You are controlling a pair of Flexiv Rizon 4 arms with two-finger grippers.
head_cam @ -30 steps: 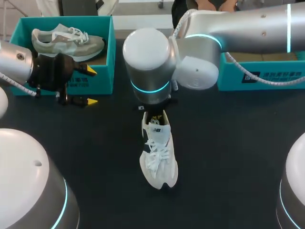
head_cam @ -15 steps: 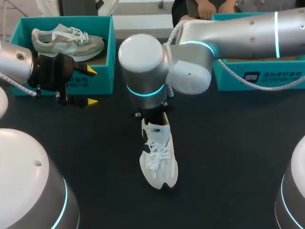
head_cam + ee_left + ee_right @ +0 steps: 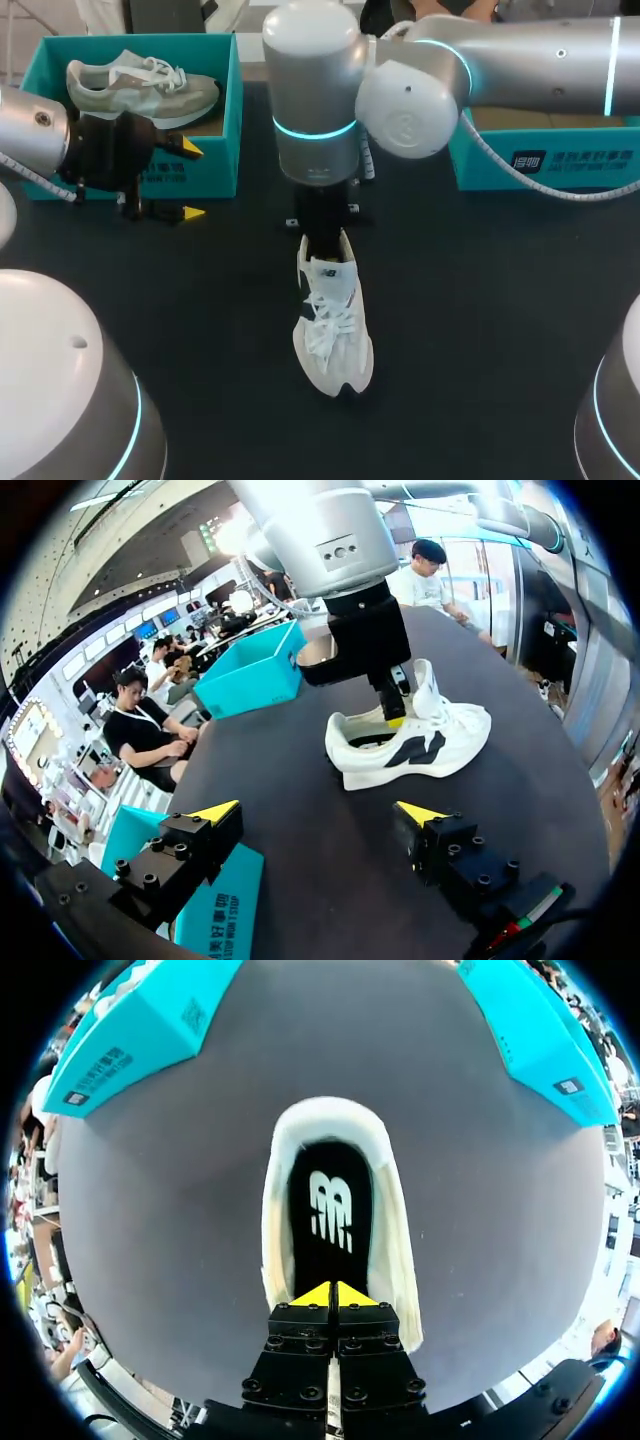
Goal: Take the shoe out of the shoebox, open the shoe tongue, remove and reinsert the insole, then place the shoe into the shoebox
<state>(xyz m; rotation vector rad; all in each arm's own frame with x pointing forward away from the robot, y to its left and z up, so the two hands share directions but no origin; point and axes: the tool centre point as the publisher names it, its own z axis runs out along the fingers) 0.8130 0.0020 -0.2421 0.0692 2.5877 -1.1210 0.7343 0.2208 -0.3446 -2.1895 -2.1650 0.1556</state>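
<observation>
A white shoe point(image 3: 332, 325) lies on the dark table, heel toward the far side, with its black insole point(image 3: 330, 1210) showing in the open mouth. My right gripper point(image 3: 322, 232) hangs over the heel end, its yellow tips point(image 3: 333, 1293) pressed together just above the insole with nothing seen between them. In the left wrist view the same right gripper point(image 3: 392, 708) dips into the white shoe point(image 3: 415, 742). My left gripper point(image 3: 190, 181) stands open and empty by the left shoebox point(image 3: 215, 150), well to the shoe's left; its fingers point(image 3: 215, 812) are spread wide.
The left teal shoebox holds a grey-green shoe point(image 3: 140, 82). A second teal shoebox point(image 3: 545, 155) stands at the back right, behind my right arm. Bare table surrounds the white shoe.
My right arm's wrist has drawn back toward the far side and upward, uncovering the gripper above the heel. The white shoe and my left arm have stayed put.
</observation>
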